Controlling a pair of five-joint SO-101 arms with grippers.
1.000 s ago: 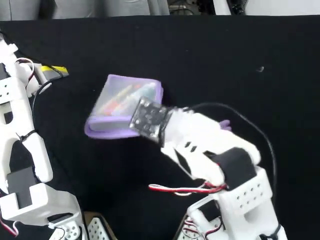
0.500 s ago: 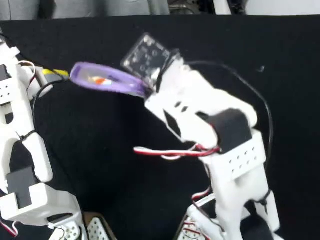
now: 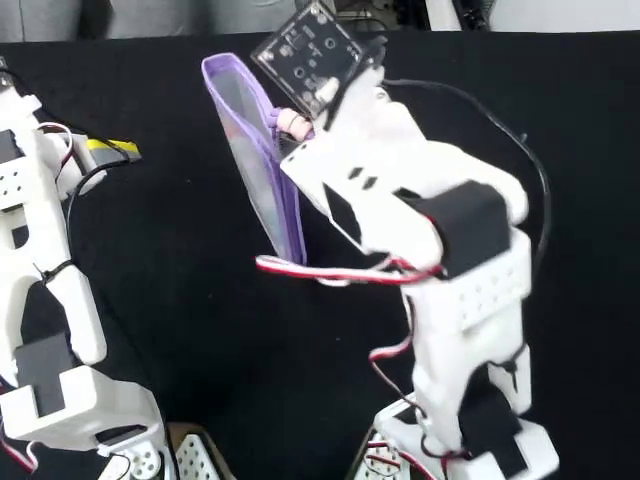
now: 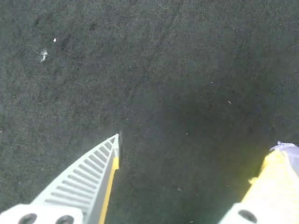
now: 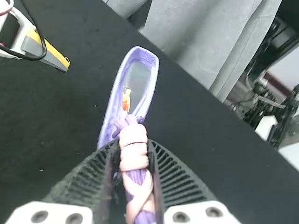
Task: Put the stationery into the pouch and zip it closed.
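One purple pouch hangs on edge over the black tabletop in the high view, pinched by the right claw. Left wrist view — the left claw gapes above the tabletop. Right wrist view — the right claw clamps the pouch's pink-wrapped end, orange stationery inside.

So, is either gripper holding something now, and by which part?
The right gripper holds the purple pouch by the corded pull at its end; the left gripper, open, holds nothing.

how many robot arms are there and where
2. The left arm stands at the high view's left edge, left gripper open over the black table. The right arm stands centre right, right gripper shut on the purple pouch.
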